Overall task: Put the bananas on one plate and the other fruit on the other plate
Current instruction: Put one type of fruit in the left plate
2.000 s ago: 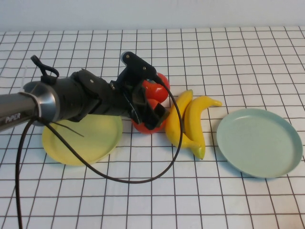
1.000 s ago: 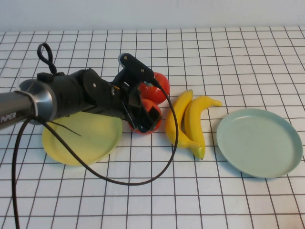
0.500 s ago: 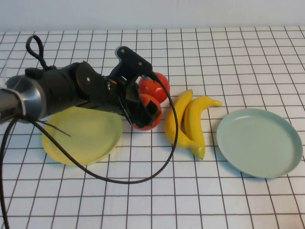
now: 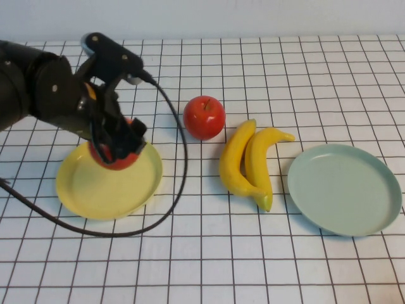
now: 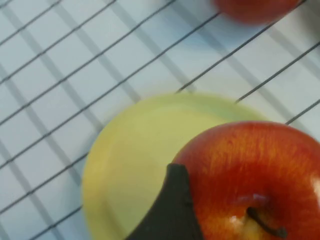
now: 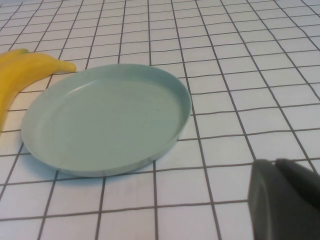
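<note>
My left gripper is shut on a glossy red apple and holds it just over the far part of the pale yellow plate. In the left wrist view the held apple sits against one dark finger, with the yellow plate below. The second apple rests on the table, apart from it. Two yellow bananas lie side by side left of the pale green-blue plate. My right gripper is shut, low over the table beside the green-blue plate.
White cloth with a black grid covers the table. The left arm's black cable loops across the cloth between the yellow plate and the bananas. A banana tip lies by the green-blue plate's edge.
My left gripper has carried one apple away from the other, leftward, and now holds it over the yellow plate. The second apple, bananas and right arm have stayed put.
</note>
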Motion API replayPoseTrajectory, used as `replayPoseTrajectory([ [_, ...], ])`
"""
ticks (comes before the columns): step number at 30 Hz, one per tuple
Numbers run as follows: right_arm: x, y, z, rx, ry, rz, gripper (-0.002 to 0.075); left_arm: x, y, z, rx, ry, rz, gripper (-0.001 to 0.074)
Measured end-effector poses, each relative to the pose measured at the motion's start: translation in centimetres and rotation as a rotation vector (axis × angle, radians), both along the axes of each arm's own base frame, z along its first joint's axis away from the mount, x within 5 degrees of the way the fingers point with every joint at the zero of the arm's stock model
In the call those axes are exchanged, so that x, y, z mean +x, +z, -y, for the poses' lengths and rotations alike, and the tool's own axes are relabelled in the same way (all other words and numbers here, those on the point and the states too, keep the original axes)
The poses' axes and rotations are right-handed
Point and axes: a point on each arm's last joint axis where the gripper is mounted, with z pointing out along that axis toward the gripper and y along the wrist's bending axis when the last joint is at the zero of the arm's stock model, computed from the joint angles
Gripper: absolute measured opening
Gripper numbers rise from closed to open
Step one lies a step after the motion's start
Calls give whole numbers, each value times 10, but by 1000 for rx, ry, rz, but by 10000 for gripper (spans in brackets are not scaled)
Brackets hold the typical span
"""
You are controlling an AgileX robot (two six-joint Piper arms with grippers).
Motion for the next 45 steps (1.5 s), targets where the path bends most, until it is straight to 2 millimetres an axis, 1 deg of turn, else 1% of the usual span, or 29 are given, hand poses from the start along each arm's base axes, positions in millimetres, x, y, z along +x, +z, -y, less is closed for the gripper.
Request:
replayPoseTrajectory([
  [2,0,0,0,0,0,0,-17,3,-5,-16,50,83,-18,578],
  [4,0,0,0,0,0,0,-17,7,-8,-31,61,148,-14,578],
  [8,0,0,0,0,0,0,-17,15,-7,-48,30,217,19,578],
  [11,0,0,0,0,0,0,-17,22,-14,-59,12,270,4,578],
  [15,0,0,0,0,0,0,-17,31,-36,-65,-30,332,-83,578],
  [19,0,0,0,0,0,0,-17,38,-58,-63,-40,351,-155,578],
  [22,0,0,0,0,0,0,-17,40,-68,-61,-42,358,-188,583],
  [27,0,0,0,0,0,0,-17,41,-69,-61,-42,358,-188,584],
  [30,0,0,0,0,0,0,-17,39,-65,-62,-43,362,-193,584],
  [36,0,0,0,0,0,0,-17,32,-40,-63,-74,366,-150,584],
  [38,0,0,0,0,0,0,-17,31,-36,-63,-92,370,-145,584],
  [45,0,0,0,0,0,0,-17,30,-36,-62,-100,375,-158,584],
])
